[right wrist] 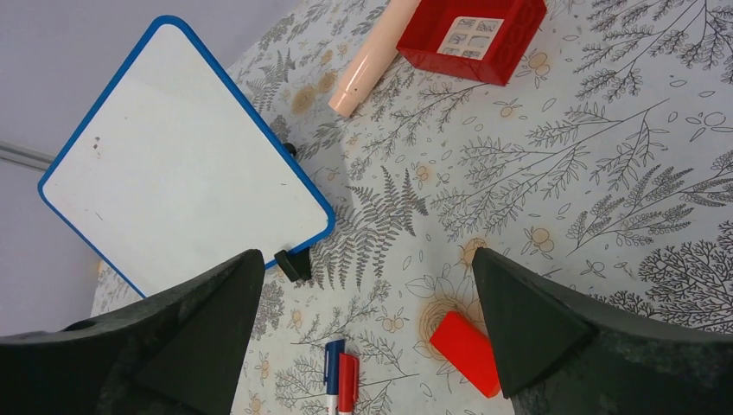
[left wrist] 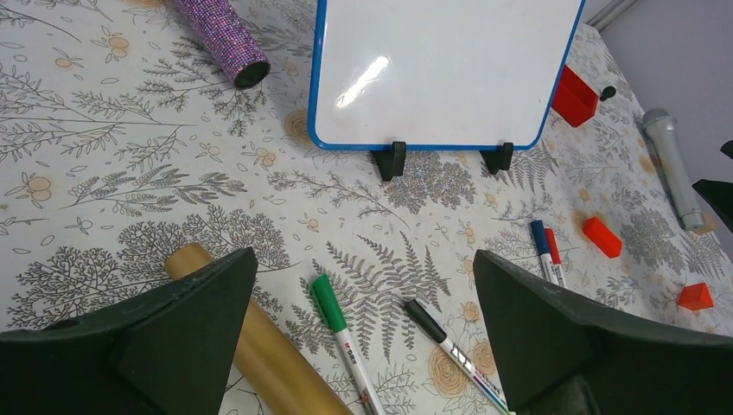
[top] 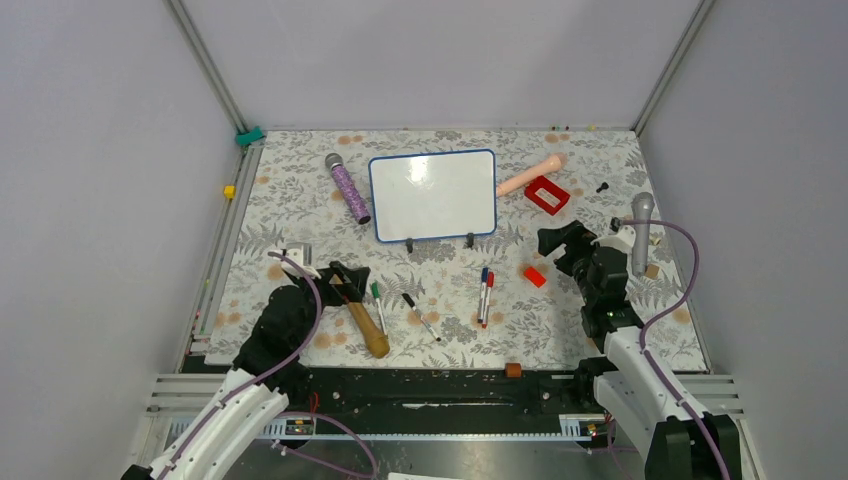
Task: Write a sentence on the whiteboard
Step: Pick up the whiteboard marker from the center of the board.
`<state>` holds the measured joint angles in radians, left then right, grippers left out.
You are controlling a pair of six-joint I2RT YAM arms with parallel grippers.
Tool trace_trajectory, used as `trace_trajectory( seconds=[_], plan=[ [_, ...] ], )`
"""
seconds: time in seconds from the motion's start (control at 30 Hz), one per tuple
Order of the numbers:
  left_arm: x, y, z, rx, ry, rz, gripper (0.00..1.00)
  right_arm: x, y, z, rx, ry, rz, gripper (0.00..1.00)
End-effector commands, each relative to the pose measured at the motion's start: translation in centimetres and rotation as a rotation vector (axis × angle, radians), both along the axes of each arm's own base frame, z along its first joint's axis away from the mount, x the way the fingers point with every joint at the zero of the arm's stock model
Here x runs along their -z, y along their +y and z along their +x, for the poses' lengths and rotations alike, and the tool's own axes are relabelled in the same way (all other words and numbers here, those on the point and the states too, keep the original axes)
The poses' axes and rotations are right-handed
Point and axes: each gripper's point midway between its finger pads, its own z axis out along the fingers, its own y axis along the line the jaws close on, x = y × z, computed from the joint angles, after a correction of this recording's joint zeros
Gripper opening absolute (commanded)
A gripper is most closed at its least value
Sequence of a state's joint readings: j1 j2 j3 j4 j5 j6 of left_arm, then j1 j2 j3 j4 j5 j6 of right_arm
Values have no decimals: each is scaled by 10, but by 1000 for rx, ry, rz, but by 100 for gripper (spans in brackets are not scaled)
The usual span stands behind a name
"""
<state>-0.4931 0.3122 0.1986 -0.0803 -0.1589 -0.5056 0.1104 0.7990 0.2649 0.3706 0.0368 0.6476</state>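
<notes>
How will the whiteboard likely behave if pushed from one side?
The whiteboard looks thin and stiff, so probably light and apt to slide on the floral table. Its glossy face, showing glare, is likely slippery. Two small black feet at its near edge may make it pivot.

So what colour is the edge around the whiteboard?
Blue. The frame of the whiteboard shows best in the right wrist view.

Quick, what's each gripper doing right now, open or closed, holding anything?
Left gripper: open, holding nothing.
Right gripper: open, holding nothing.
</notes>
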Motion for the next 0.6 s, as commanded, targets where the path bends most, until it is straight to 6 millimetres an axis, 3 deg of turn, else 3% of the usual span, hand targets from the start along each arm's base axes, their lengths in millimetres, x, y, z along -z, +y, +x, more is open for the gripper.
trace_trajectory(
  seconds=[0.0, 0.13, 0.33, 0.57],
  plan=[
    [-10, -3, 4, 1, -28, -24, 99, -15, -3, 3, 13, -57, -4, 99],
    [-10, -4, 4, 6, -25, -25, 99, -20, 6, 1, -33, -125, 16, 99],
    [-9, -5, 4, 6, -22, -30, 99, -23, 15, -1, -123, -23, -72, 99],
    [0, -5, 6, -5, 24, -13, 99, -21, 40, 2, -198, 2, -177, 99]
  ],
)
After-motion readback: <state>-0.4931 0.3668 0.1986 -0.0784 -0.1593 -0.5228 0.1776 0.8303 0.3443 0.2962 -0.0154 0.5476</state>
